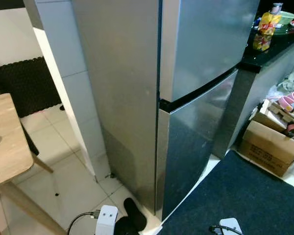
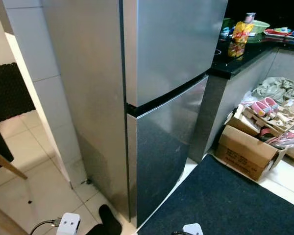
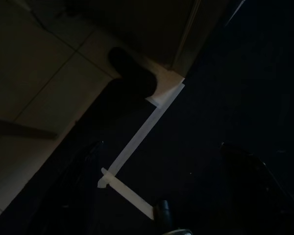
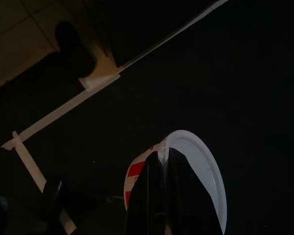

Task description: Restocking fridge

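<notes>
while the robot stands on the dark blue carpet (image 1: 245, 196), the tall silver two-door fridge (image 1: 196, 98) is straight before it, and both doors are closed. the fridge stands between a white tiled wall (image 1: 68, 83) on the left and a black stone counter (image 2: 245, 56) on the right. on this counter there is a yellow and red snack bag (image 2: 238, 36) and a green plastic bowl (image 2: 258, 25) behind it. on the floor beside the counter stands an open brown cardboard box (image 2: 247, 152) with pink slippers (image 2: 264, 106) and other small things on top. the corner of a light wooden table (image 1: 5, 142) is at the left.

the left hand (image 3: 161, 161) hangs low over the carpet edge, near the bottom corner of the fridge; its two black fingers (image 3: 250, 171) are spread apart with nothing between them. the right hand (image 4: 164, 191) hangs over the dark carpet, with its fingers pressed together on the rim of a white round container with red marks (image 4: 206, 171). strips of white tape (image 4: 63, 110) lie along the edge of the carpet.
</notes>
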Robot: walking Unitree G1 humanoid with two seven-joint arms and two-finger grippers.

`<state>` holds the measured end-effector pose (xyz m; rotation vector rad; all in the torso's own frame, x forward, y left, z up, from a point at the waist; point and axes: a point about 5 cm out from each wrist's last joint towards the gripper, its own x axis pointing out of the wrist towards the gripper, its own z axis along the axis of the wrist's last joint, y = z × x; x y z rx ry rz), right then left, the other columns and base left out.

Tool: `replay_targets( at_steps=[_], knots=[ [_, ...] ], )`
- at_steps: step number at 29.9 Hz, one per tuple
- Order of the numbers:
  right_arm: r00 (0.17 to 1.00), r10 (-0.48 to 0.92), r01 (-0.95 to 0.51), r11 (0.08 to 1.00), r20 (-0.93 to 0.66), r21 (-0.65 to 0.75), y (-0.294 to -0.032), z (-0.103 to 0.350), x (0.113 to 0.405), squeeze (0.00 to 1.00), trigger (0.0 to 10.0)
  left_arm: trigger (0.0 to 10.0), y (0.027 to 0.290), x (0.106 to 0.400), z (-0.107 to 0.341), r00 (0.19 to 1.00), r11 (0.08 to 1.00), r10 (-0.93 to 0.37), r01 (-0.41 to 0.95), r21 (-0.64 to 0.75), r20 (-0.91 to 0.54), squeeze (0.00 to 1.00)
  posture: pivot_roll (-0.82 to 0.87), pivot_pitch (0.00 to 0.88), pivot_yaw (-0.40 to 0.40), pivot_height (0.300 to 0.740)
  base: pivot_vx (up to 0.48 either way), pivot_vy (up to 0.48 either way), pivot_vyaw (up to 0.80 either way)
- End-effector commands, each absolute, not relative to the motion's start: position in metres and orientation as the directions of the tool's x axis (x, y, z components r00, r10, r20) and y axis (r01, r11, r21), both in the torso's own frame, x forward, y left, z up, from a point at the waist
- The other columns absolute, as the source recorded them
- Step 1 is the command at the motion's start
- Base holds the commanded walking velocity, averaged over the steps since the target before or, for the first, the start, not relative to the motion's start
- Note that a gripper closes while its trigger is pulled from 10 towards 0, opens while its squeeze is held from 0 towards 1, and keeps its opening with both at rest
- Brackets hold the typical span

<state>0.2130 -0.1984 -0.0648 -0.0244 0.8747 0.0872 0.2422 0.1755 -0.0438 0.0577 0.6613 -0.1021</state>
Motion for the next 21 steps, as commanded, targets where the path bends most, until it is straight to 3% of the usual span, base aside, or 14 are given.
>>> replay_targets(
  at_steps=[1,15,21],
  knots=[
    [0.64,0.068,-0.097,0.995,-0.765,0.008,-0.1992,-0.0651,0.212,0.0,10.0,10.0,0.1748,0.2391,-0.0462,0.781,0.995,-0.074,0.098,0.004,-0.62,0.0,-0.05,0.066,0.006,0.74,0.277,0.0,0.0],
    [0.638,0.069,-0.098,0.995,-0.767,0.008,-0.1983,-0.0654,0.2118,0.0,10.0,10.0,0.1746,0.2381,-0.0469,0.779,0.995,-0.079,0.101,0.0,-0.622,0.0,-0.05,0.068,0.011,0.74,0.268,0.0,0.0],
    [0.633,0.062,-0.093,0.996,-0.771,0.004,-0.2002,-0.0668,0.2088,0.0,10.0,10.0,0.1721,0.2396,-0.0461,0.777,0.992,-0.095,0.126,0.006,-0.622,0.0,-0.05,0.068,0.015,0.74,0.0,0.0,0.0]
  ],
)
